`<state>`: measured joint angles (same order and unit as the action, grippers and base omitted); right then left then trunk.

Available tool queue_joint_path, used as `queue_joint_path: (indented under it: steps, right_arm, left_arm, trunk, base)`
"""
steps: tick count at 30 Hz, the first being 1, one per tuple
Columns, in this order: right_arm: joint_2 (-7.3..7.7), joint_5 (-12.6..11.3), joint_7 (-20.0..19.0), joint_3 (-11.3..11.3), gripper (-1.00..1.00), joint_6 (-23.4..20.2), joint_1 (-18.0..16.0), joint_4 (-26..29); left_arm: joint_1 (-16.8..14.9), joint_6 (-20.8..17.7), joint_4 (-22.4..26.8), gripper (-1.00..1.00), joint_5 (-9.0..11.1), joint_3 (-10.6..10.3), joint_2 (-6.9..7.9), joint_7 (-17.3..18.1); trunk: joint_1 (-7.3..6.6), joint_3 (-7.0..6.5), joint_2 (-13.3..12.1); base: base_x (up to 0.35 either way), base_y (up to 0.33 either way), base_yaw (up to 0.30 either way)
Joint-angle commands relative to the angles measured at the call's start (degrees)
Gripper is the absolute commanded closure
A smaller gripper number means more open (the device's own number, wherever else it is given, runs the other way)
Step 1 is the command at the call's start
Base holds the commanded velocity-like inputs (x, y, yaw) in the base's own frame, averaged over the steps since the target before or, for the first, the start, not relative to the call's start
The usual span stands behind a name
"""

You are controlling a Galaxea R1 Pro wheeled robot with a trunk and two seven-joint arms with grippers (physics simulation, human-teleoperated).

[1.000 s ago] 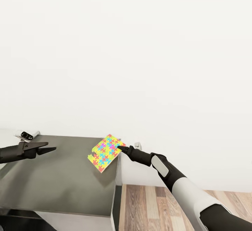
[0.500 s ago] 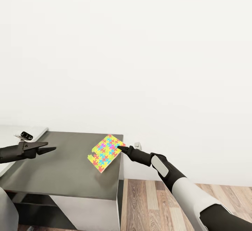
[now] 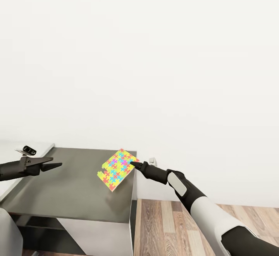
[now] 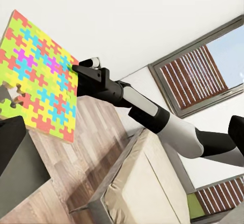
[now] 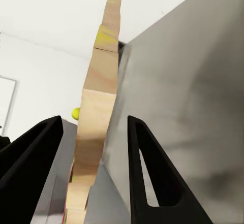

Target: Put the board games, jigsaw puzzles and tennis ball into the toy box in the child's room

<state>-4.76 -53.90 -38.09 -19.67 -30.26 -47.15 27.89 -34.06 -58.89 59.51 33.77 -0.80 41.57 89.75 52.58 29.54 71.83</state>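
A jigsaw puzzle (image 3: 116, 170), a thin square of yellow, pink, blue and green pieces, hangs tilted above the right end of a dark grey desk (image 3: 66, 198). My right gripper (image 3: 132, 164) is shut on its right edge. In the right wrist view the puzzle's wooden edge (image 5: 101, 71) stands between the two black fingers. The left wrist view shows the puzzle's face (image 4: 38, 76) with the right gripper (image 4: 76, 67) on it. My left gripper (image 3: 54, 163) hovers open over the desk's left end, holding nothing. A small yellow-green ball (image 5: 75, 113) shows far off.
A strip of pale table top (image 3: 38, 147) lies at the far left. Wood plank floor (image 3: 170, 225) runs right of the desk, below a white wall. The bed (image 4: 147, 183) and a grey-framed window (image 4: 203, 61) appear in the left wrist view.
The whole picture has shifted, so the camera moved: more of the desk's front and underside shows. Both grippers and the puzzle keep the same pose.
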Motion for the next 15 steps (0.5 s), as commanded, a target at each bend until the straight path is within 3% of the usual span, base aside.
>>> queue_joint_path:
  steps: [1,15]
  right_arm:
    - [0.02,-0.4,0.0,-0.1,1.00,-0.3,0.0,0.0]
    - [0.20,-0.5,0.8,0.1,1.00,1.7,0.0,-0.2]
  left_arm:
    - [0.0,-0.6,0.0,-1.00,0.0,-0.1,0.03,0.3]
    - [0.0,-0.6,0.0,-1.00,0.0,-0.1,0.00,0.3]
  trunk:
    - [-0.23,-0.13,-0.4]
    - [-3.30,-2.64,-6.0]
  base:
    - [0.000,0.000,0.000]
    - [0.000,0.000,0.000]
